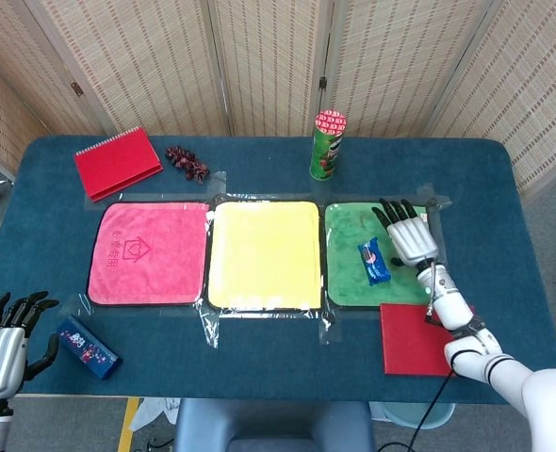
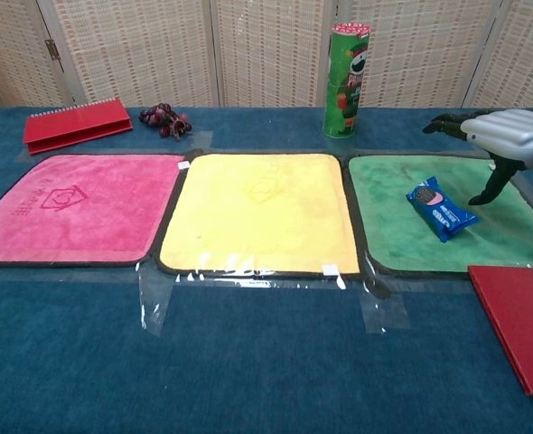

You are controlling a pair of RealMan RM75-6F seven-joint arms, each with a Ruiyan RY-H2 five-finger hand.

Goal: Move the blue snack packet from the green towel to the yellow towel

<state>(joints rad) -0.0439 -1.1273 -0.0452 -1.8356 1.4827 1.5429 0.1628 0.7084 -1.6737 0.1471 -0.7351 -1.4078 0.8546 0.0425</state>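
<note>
A: Since you ask about the packet, how does it look?

B: One small blue snack packet (image 1: pixel 374 261) with a cookie printed on it lies flat and slanted on the green square towel (image 1: pixel 349 282), centre right of the head view, a little left of that towel's middle. Nothing holds it.

A: And the hands?

B: Over the green towel's right part, the right hand (image 1: pixel 411 235) hovers with fingers spread, holding nothing; in the chest view (image 2: pixel 506 136) it sits just right of the packet, its thumb pointing down toward the cloth without touching the packet. At the lower left corner of the head view, the left hand (image 1: pixel 3 346) has its fingers apart and holds nothing.

A: What room is there around it?

B: Lying bare just left of the green towel, the yellow square towel (image 1: pixel 264 254) nearly meets it edge to edge. Behind the green towel, a green cylindrical chip can (image 1: pixel 326 144) stands upright. Near the towel's lower right corner lies a flat red book (image 1: pixel 412 341).

A: Counts?

B: Three towels in a row, the third being a pink towel (image 1: pixel 148 252) at the left. One can, one red spiral notebook (image 1: pixel 118 162) upper left, one dark purple cluster (image 1: pixel 186 162) beside it, one small dark blue box (image 1: pixel 87 347) near the left hand.
</note>
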